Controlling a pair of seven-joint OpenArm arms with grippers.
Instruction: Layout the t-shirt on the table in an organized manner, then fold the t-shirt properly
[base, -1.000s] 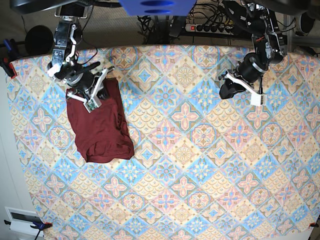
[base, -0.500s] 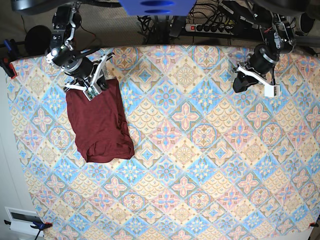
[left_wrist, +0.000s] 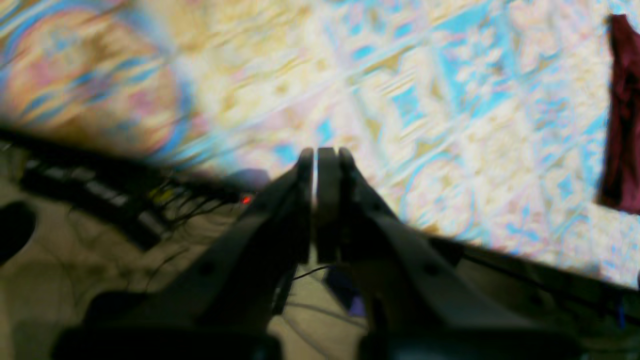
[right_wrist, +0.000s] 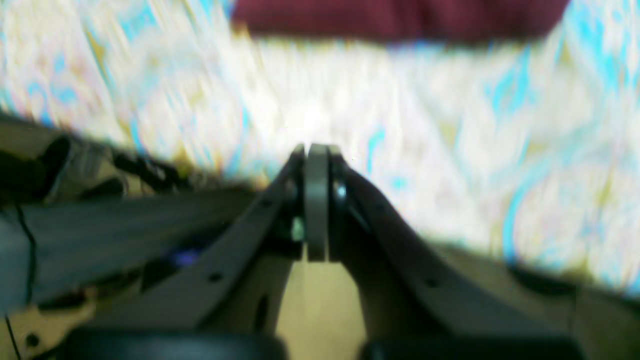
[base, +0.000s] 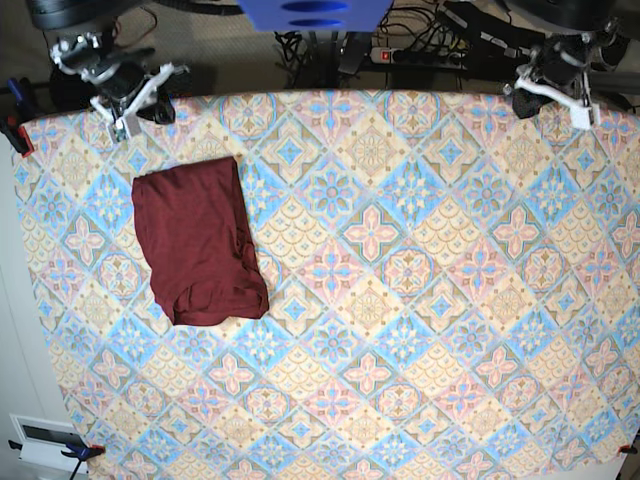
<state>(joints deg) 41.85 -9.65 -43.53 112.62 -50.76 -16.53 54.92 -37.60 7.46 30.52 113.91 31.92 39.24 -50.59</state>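
Note:
The dark maroon t-shirt (base: 198, 239) lies folded into a compact rectangle on the left part of the table (base: 400, 300). It shows as a maroon strip at the top of the right wrist view (right_wrist: 400, 17) and at the right edge of the left wrist view (left_wrist: 622, 115). My right gripper (base: 130, 95) is shut and empty over the table's far left edge, away from the t-shirt; its shut fingertips show in the right wrist view (right_wrist: 316, 155). My left gripper (base: 550, 90) is shut and empty at the far right edge; it also shows in the left wrist view (left_wrist: 320, 157).
A power strip (base: 420, 55) and cables lie on the floor behind the table's far edge. Clamps hold the cloth at the left edge (base: 15, 130) and at the front left corner (base: 75, 452). A blue mount (base: 315, 12) stands at the top centre.
Both arms have pulled back from the table to its far edge. The right gripper has left the t-shirt's top edge; the t-shirt lies still.

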